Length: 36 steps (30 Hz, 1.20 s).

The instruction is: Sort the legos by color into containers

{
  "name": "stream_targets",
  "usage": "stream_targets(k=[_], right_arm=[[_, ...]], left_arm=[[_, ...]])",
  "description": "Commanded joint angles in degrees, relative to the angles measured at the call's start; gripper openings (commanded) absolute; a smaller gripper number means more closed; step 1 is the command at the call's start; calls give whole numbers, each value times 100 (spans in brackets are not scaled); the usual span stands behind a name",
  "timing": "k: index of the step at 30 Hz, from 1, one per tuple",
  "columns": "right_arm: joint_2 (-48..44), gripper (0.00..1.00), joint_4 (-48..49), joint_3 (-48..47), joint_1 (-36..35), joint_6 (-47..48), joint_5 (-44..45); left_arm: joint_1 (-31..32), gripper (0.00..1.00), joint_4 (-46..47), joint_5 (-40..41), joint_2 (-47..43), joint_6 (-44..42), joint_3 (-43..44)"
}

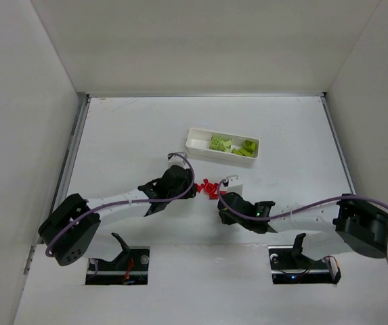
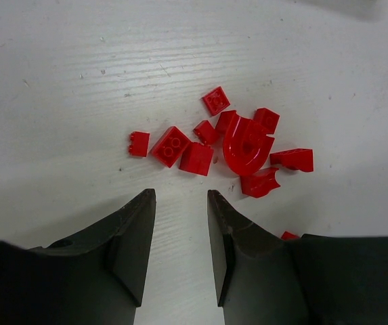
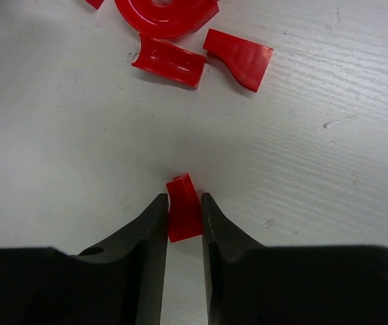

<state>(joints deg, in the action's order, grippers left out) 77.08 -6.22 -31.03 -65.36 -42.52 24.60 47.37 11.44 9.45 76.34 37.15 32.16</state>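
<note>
Several red legos (image 1: 209,188) lie in a loose pile on the table between my two grippers, seen close in the left wrist view (image 2: 246,143). Yellow-green legos (image 1: 233,146) lie in the middle and right compartments of the white tray (image 1: 197,148); its left compartment looks empty. My left gripper (image 2: 180,198) is open and empty just short of the red pile. My right gripper (image 3: 182,198) is shut on a small red lego (image 3: 183,210) at the table surface, just near of the other red pieces (image 3: 238,57).
White walls enclose the table on the left, back and right. The tray stands beyond the red pile, toward the back. Both arms reach inward, their grippers close together on either side of the pile.
</note>
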Motion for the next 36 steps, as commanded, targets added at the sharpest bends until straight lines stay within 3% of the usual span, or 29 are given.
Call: stream_targets(k=[1, 4, 8, 14, 21, 24, 30, 33, 36], right_arm=[[-394, 20, -196, -219, 28, -37, -34], [-790, 20, -56, -465, 431, 313, -157], [-608, 21, 470, -1158, 1213, 894, -534], [1104, 22, 1386, -2730, 2084, 1615, -974], [2846, 23, 1299, -4436, 2471, 1932, -1062], [3277, 28, 1158, -4912, 2524, 1932, -992], [3288, 56, 1193, -5002, 2498, 1827, -887], [2893, 58, 1333, -4633, 2454, 1818, -808], [2349, 49, 1456, -4010, 2331, 1739, -799]], left_arm=[[-49, 33, 262, -31, -66, 73, -70], [-145, 34, 341, 39, -163, 73, -184], [-365, 34, 543, -49, -128, 153, -281], [-392, 34, 701, -75, -22, 223, -395], [-392, 34, 851, -58, -40, 144, -465], [-418, 33, 868, -22, 30, 65, -439], [-435, 32, 798, 109, 206, 3, -378], [-392, 29, 754, 162, 329, -58, -325], [-339, 26, 728, 180, 557, -111, -228]])
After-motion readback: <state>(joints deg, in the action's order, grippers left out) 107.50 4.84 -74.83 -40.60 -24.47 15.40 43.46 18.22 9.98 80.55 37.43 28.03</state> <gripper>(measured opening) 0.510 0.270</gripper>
